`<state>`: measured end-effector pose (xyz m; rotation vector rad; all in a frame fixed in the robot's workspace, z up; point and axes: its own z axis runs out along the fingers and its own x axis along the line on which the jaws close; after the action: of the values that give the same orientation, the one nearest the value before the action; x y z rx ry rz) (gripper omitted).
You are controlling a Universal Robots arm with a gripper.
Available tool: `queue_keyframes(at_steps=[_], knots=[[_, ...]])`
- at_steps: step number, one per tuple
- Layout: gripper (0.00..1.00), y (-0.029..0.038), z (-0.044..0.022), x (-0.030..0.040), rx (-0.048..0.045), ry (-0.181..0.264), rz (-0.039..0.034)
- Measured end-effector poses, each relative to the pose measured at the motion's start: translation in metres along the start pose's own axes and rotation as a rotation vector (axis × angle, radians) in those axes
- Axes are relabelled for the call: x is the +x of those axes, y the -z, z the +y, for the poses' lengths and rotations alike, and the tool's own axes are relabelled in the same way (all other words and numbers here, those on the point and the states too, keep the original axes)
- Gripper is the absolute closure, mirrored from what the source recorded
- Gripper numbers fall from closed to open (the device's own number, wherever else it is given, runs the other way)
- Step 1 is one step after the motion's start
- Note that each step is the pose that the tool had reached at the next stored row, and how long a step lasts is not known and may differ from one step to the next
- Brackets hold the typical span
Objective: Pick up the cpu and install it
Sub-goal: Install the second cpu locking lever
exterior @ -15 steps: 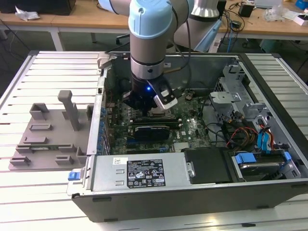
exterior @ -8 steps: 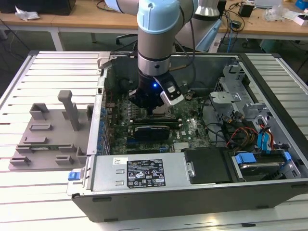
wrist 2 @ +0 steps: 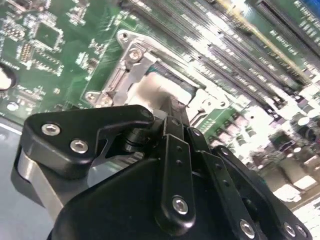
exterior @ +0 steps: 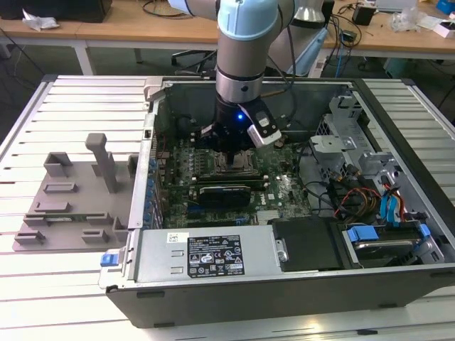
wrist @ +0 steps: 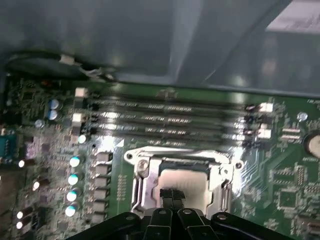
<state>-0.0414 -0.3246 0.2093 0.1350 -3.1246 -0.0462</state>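
First wrist view: claw point(wrist: 172, 196) fingers drawn together, tips pressed close, right over the cpu point(wrist: 183, 181); whether they pinch it or just touch its top, cannot tell. Cpu lies flat inside the socket frame point(wrist: 140, 185), directly under the claw, the tips a little left of its centre. Square chip, so no long axis; edges run parallel to the frame and the memory slots point(wrist: 165, 120). Exterior view: arm plunged into the computer case point(exterior: 284, 284) on the tabletop point(exterior: 43, 128).

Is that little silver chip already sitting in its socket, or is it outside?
In: the cpu lies flat inside the metal socket frame on the motherboard, with the gripper right above it.
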Motion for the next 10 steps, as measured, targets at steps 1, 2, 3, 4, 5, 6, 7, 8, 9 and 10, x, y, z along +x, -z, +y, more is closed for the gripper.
queue_keyframes(at_steps=[1, 2, 3, 4, 5, 6, 7, 8, 9, 10], knots=[[0.89, 0.0003, 0.0020, -0.0010, 0.0004, 0.000, 0.0000], [0.89, 0.0008, 0.0034, -0.0014, 0.0006, 0.000, 0.0000], [0.89, 0.0035, 0.0062, -0.0020, 0.0012, 0.000, 0.0001], [0.89, 0.0081, 0.0085, -0.0022, 0.0018, 0.000, 0.0000], [0.89, 0.0159, 0.0108, -0.0024, 0.0030, 0.000, 0.0001], [0.89, 0.0210, 0.0120, -0.0024, 0.0037, 0.000, 0.0002], [0.89, 0.0252, 0.0129, -0.0024, 0.0042, 0.000, 0.0004], [0.89, 0.0292, 0.0136, -0.0024, 0.0046, 0.000, 0.0003], [0.89, 0.0336, 0.0142, -0.0024, 0.0047, 0.000, 0.0003], [0.89, 0.0408, 0.0150, -0.0023, 0.0050, 0.000, 0.0003]])
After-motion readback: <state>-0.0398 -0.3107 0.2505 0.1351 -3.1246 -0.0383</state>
